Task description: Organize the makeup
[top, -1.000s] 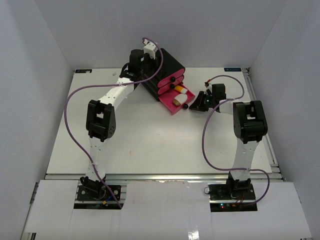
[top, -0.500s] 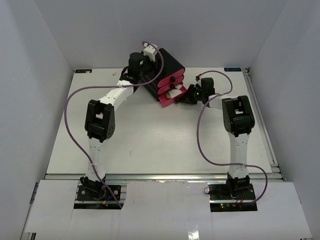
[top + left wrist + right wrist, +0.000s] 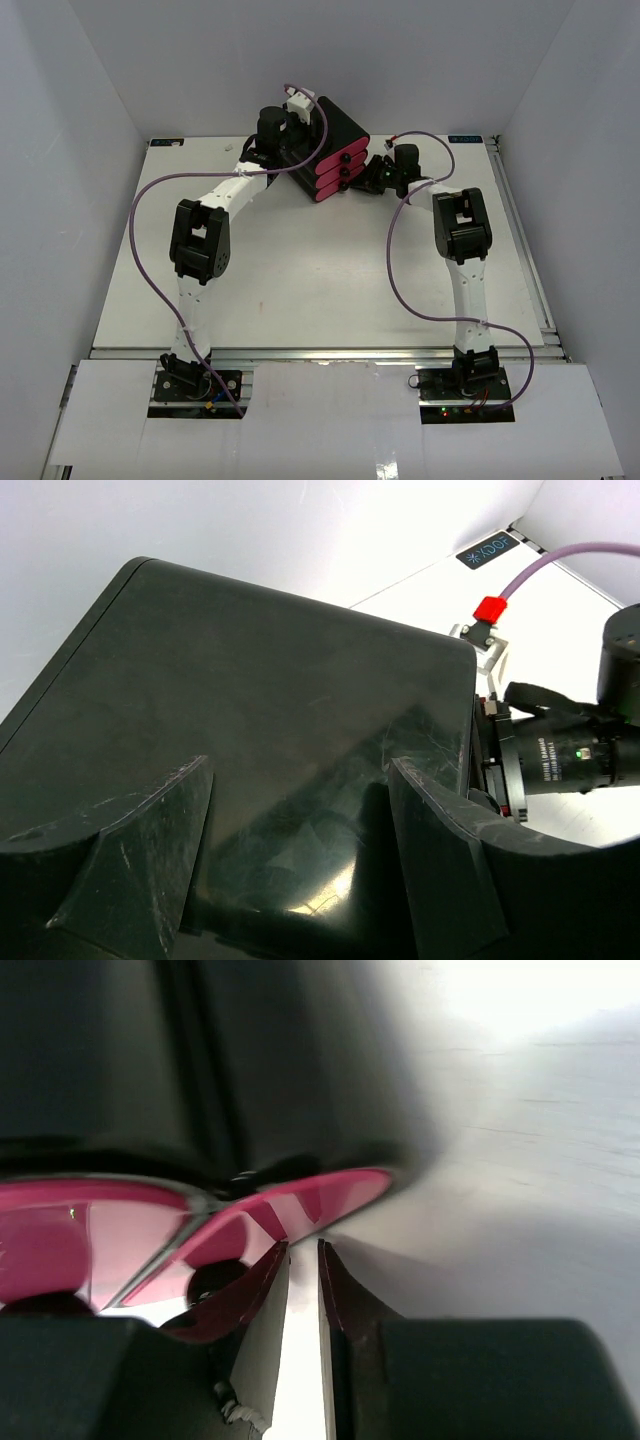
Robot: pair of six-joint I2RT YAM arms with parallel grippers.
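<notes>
No makeup shows in any view; all five pieces are hidden or out of view. The black three-drawer box stands at the back middle, its pink fronts facing front right and looking pushed in. My left gripper is open, its fingers spread over the box's black top in the left wrist view, holding nothing. My right gripper is at the pink fronts, shut to a thin gap with nothing between the fingers. Its tips are right at the lower pink drawer front.
The box stands on a white table enclosed by white walls on three sides. A metal rail runs along the table's right edge. Purple cables loop beside both arms. The right arm's wrist camera sits just right of the box.
</notes>
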